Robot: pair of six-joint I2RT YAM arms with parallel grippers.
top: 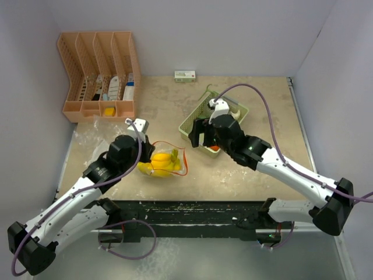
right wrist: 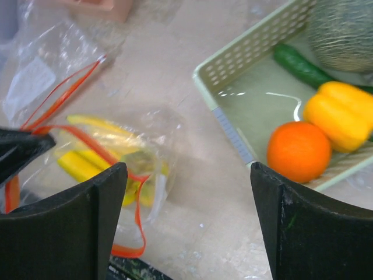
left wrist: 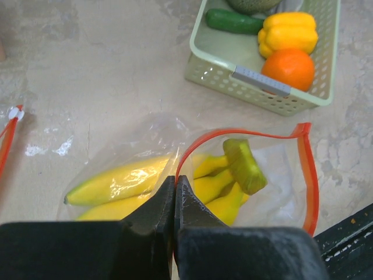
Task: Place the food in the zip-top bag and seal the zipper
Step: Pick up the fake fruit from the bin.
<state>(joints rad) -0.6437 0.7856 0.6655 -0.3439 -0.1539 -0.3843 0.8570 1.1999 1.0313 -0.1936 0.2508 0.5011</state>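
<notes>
Nothing legible. The small box (top: pixel 185 75) at the back wall carries print too small to read, same for labels on the items in the pink organizer (top: pixel 99 70). The grey tab (left wrist: pixel 261 80) on the rim of the basket (left wrist: pixel 201 70) shows no text I can make out.

The zip-top bag (left wrist: pixel 280 198) lies close to the dark near edge of the table (top: pixel 250 175), its red-rimmed mouth held open in a loop, w/ a strip of bare tabletop between bag and basket. The banana bunch (left wrist: pixel 213 188) is inside the bag. In the basket, the orange (left wrist: pixel 291 67) sits at the near rim w/ a yellow pepper (left wrist: pixel 288 34) just behind it. The cucumber (left wrist: pixel 233 22) and melon (left wrist: pixel 253 4) are farther back. A spare bag (right wrist: pixel 44 76) lies flat to the left (red zipper visible).

Left arm reaches diagonally from its base at bottom left, wrist tipped down. The left gripper (left wrist: pixel 175 189) has its fingers pressed together, pinching the bag's red zipper rim. Right arm stretches from the bottom-right base toward the basket's near-left corner. The right gripper (right wrist: pixel 187 172) is spread wide w/ nothing between the fingers, hovering above that corner, apart from bag and food.
</notes>
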